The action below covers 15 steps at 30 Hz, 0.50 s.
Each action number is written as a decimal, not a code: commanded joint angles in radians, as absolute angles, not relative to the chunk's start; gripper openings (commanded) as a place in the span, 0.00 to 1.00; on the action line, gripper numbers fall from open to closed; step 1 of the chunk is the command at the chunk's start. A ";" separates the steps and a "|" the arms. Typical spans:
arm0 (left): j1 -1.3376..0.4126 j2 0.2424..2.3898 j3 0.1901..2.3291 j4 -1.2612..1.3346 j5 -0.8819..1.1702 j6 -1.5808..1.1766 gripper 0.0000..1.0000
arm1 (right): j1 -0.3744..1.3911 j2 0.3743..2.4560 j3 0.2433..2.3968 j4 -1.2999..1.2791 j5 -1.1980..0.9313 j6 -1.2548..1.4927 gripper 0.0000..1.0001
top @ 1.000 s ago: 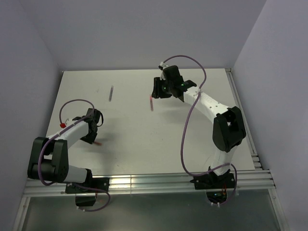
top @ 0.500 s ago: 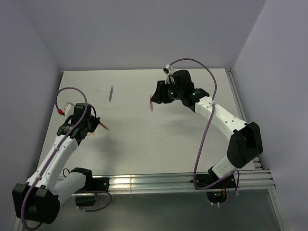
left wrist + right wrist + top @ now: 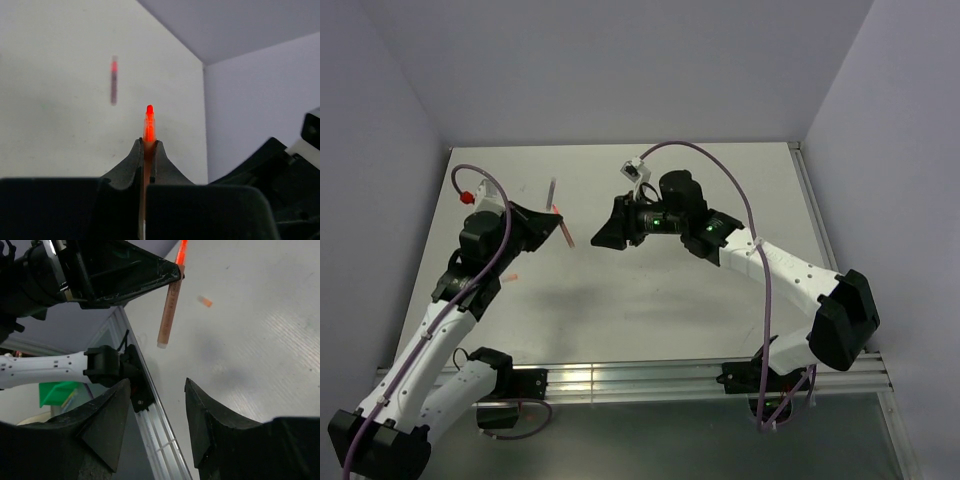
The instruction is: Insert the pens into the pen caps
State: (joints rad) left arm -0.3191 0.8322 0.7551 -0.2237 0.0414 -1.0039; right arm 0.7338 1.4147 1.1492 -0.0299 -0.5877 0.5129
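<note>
The left gripper [image 3: 148, 144] pinches the red-orange pen [image 3: 169, 315] clear of the table [image 3: 260, 340], the right gripper [image 3: 156, 385] gapes empty just beside that pen, and a pinkish cap [image 3: 204, 301] lies loose near it, so I'd centre the open jaws on its pale end before closing.

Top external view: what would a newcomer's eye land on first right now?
The red-orange pen pinched in the left gripper, held above the table's left half, stands out most. The right gripper faces it from mid-table, open and empty. A small pinkish cap lies on the table, nearer the front edge.
</note>
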 commanded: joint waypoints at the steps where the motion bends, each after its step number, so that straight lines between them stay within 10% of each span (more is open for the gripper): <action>1: -0.350 0.795 0.729 -0.025 0.129 -0.973 0.00 | 0.749 1.390 1.154 0.090 -0.589 0.572 0.56; 15: -0.434 0.814 0.716 0.141 0.178 -0.994 0.00 | 0.793 1.436 1.218 0.086 -0.515 0.612 0.59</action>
